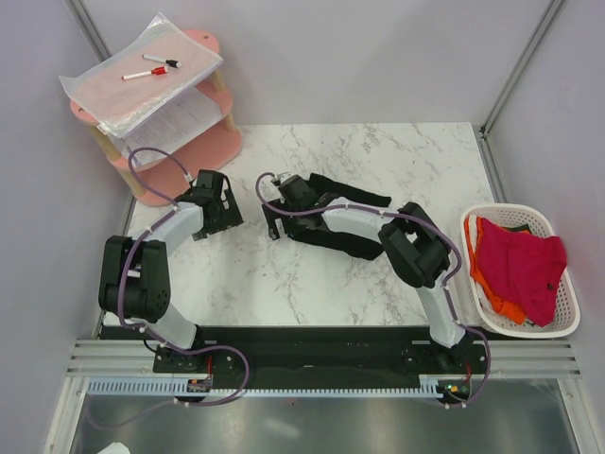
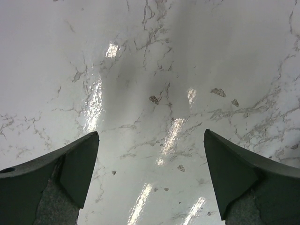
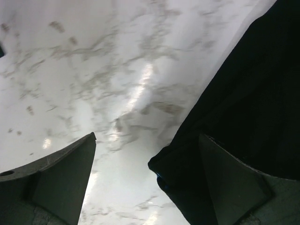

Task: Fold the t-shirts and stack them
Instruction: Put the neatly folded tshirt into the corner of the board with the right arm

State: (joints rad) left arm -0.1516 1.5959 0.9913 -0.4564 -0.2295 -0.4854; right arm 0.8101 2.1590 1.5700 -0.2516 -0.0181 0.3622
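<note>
The black t-shirt [image 1: 359, 196] lies crumpled at the middle of the marble table, partly under my right arm. My right gripper [image 1: 276, 219] is open at the shirt's left edge. In the right wrist view the gripper [image 3: 147, 135] stands open with a folded corner of the black t-shirt [image 3: 234, 103] between the jaws, against the right finger. My left gripper [image 1: 219, 210] is open and empty over bare marble to the left; it also shows in the left wrist view [image 2: 151, 133]. A red t-shirt [image 1: 520, 265] and an orange one [image 1: 506, 307] lie bunched in the basket.
The white slatted basket [image 1: 567, 326] stands at the table's right edge. A pink three-tier stand [image 1: 203, 147] holding plastic-sleeved papers and markers is at the back left corner. Grey walls close in the back and sides.
</note>
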